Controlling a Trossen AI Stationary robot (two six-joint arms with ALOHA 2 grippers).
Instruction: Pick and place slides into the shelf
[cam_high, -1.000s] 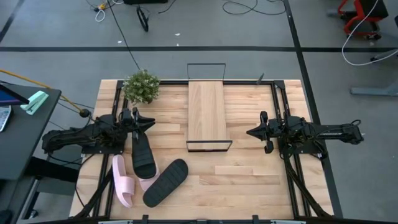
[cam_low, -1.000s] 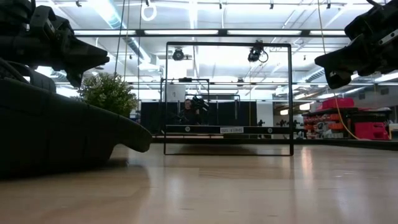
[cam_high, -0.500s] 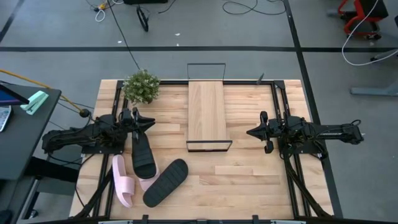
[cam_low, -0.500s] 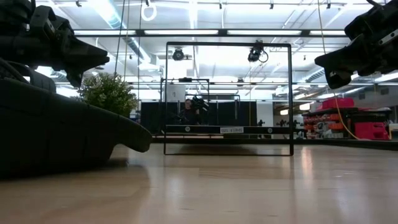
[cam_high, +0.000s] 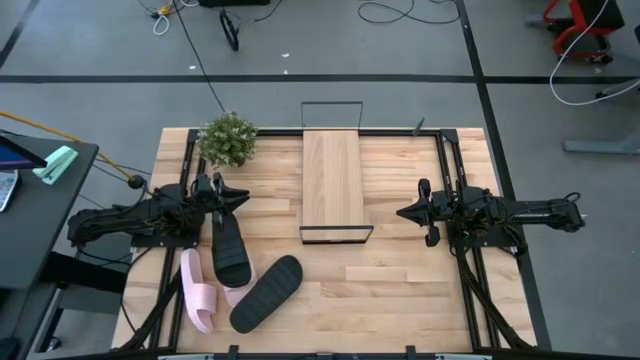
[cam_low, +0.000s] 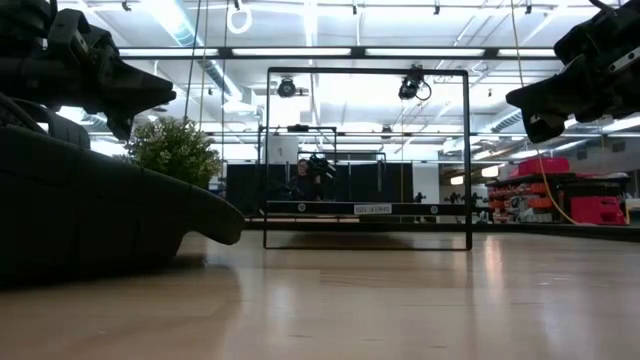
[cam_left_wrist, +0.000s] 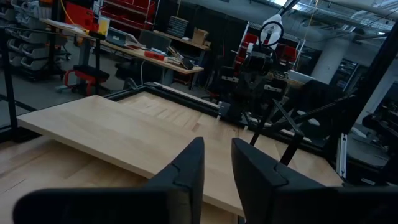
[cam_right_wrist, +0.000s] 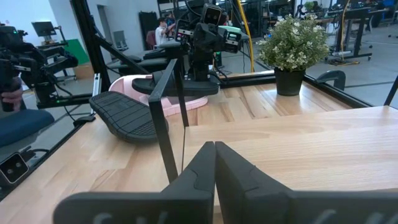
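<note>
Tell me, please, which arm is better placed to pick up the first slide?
Probably the left. The left gripper hovers right by a black slide, and every slide lies on its side of the table. The right gripper waits beyond the shelf.

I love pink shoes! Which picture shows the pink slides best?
The high view: both pink slides lie beside the black ones, seen from above. The right wrist view catches a good part of the pink slides behind the black ones. Other views show none.

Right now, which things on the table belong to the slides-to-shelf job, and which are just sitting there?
Job:
- black slides, one beside the left gripper
- pink slides
- shelf, bare
- right gripper, waiting right of the shelf

Bystanders:
- potted plant
</note>
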